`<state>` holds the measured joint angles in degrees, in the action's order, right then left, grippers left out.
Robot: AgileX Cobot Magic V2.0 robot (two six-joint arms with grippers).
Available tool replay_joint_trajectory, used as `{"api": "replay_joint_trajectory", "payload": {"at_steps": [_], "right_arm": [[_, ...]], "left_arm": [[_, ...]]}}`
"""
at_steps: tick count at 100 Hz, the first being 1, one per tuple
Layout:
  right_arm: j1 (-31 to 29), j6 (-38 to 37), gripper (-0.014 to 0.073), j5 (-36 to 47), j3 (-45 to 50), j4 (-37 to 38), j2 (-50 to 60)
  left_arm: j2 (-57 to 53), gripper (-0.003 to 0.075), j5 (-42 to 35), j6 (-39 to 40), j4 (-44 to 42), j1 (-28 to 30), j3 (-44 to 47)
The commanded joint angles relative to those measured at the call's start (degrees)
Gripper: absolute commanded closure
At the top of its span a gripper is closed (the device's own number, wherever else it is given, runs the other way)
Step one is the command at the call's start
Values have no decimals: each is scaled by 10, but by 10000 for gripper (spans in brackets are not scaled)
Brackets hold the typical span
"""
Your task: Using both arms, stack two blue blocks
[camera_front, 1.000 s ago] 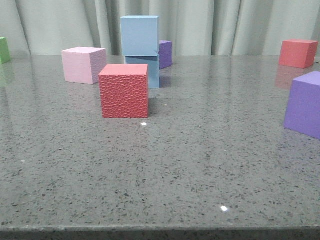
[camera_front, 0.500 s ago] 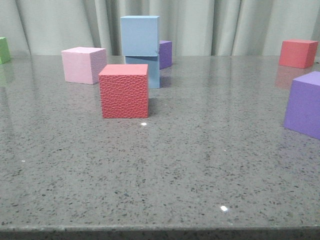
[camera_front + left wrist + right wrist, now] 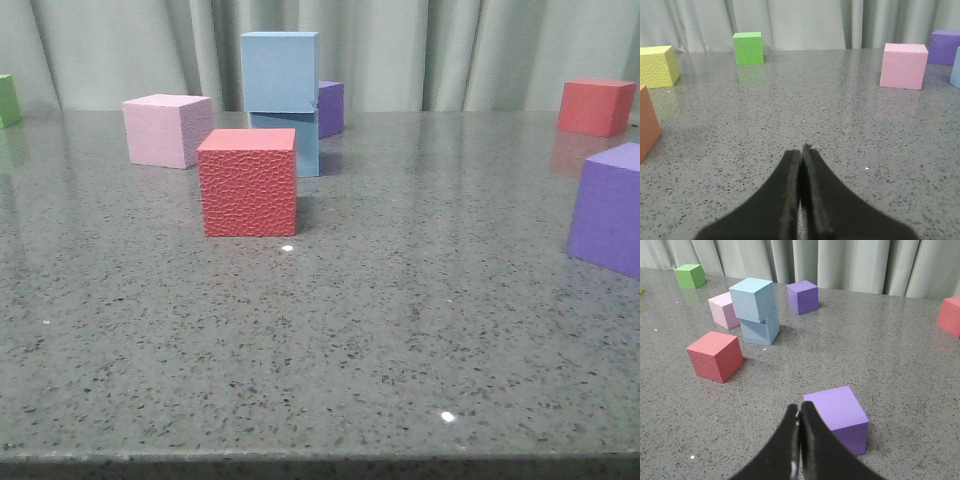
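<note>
No writing shows. The pale blue block [image 3: 279, 70] tops the deeper blue block [image 3: 296, 142], half hidden behind the red textured cube [image 3: 248, 181]. Left gripper [image 3: 801, 152] and right gripper [image 3: 799, 412] are pressed together, empty.

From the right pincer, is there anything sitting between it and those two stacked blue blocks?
Nothing visible sits on that line. In the right wrist view the shut right pincer faces open tabletop up to the blue blocks. The near purple cube sits close beside its tip, and the red cube lies off to one side.
</note>
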<state>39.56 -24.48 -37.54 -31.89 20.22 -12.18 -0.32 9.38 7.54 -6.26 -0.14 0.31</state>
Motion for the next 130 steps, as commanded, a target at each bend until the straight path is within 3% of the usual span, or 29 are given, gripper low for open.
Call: {"api": "replay_joint_trajectory", "payload": {"at_steps": [1,103,130], "right_arm": [[1,2,699,42,-13,18,-5],[0,2,699,46,-8,18,-5],[-87,17,699,121,35,-21,-5]], "left_arm": [[-19,739,-52,-1,5,1,1],[-19,739,-51,-1,5,1,1],[-19,739,-51,-1,5,1,1]]}}
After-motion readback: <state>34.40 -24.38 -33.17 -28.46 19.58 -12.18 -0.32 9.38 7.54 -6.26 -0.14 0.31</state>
